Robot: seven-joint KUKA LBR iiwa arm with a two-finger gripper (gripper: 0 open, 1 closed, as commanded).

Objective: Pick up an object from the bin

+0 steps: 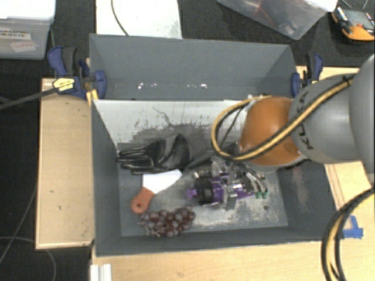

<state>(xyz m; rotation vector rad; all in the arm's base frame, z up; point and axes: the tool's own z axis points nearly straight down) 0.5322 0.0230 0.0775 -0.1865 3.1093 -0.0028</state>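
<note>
Several things in grey bin [107,174]: black glove [153,153], white spatula [159,182], grapes [168,221].

The grey arm [337,130] wears an orange wrist cover [266,127], yellow-black cables [216,132], and a purple-black end effector [225,190].

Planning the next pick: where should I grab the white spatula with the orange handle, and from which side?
Probably the orange handle: it looks thicker than the white blade, which lies flat. Come from above, closing across its narrow width; the grapes crowd its lower right.
</note>
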